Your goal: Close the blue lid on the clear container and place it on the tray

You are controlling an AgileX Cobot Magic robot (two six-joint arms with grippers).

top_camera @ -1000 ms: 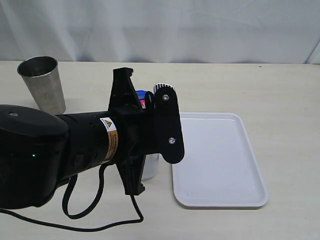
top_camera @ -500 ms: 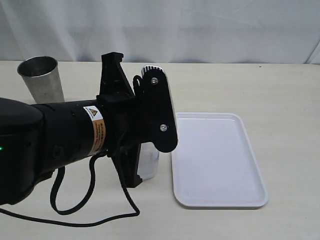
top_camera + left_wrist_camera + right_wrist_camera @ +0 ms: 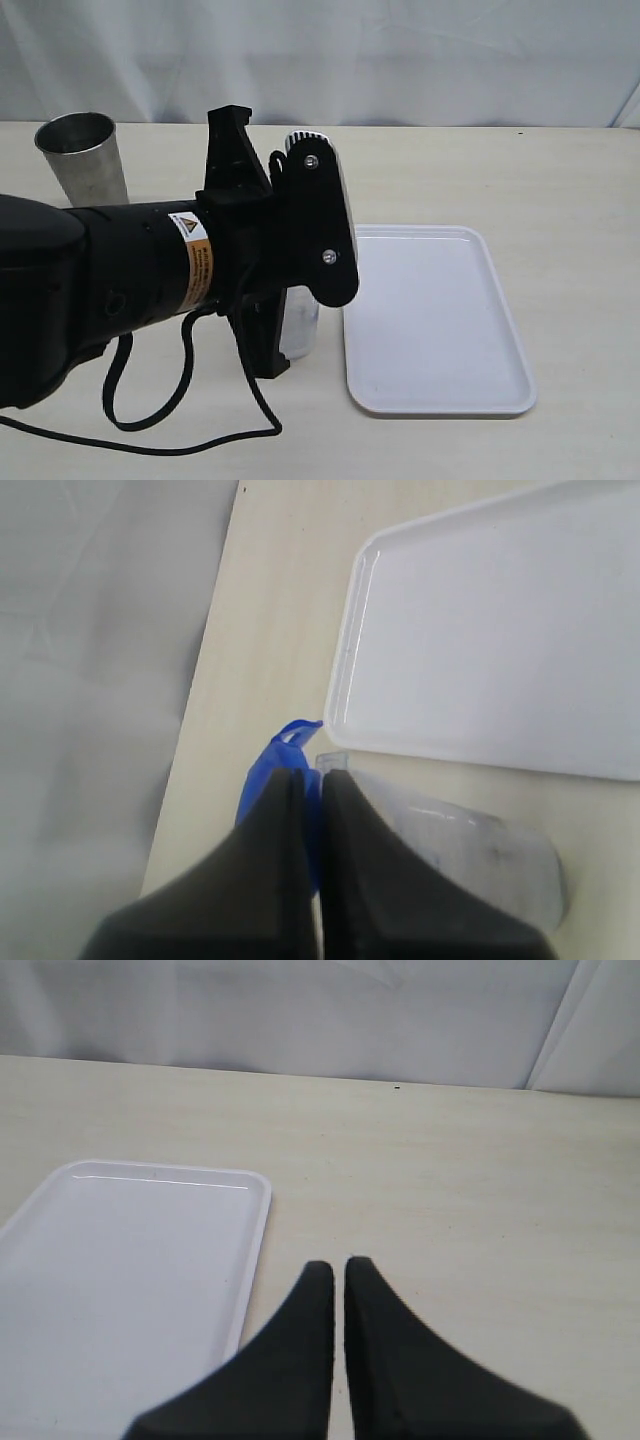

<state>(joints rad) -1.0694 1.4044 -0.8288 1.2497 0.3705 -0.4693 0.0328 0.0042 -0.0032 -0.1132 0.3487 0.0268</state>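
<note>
- Judging from both views, you are in the lid-closing step: the blue lid (image 3: 262,780) sits at the top of the clear container (image 3: 299,325), right under the left gripper (image 3: 307,773).
- Your left gripper's jaws are drawn together with only a sliver between them, tips at the lid. You cannot tell from here whether they nip an edge or merely press on it.
- One flap (image 3: 298,732) sticks out toward the tray, so I would judge the lid not fully snapped down. The other flaps are hidden by the fingers.
- The container stands upright on the table (image 3: 560,180), just beside the left edge of the tray (image 3: 440,320), not on it. The tray holds nothing, so the placing is left to do.
- Your right gripper (image 3: 338,1263) is closed on nothing and hangs over the table beside the tray.
- Writing: the left arm bears a yellow warning triangle and an orange label (image 3: 193,258), with print too small to read. The lid's sticker is hidden, and the container's faint markings are not legible.
</note>
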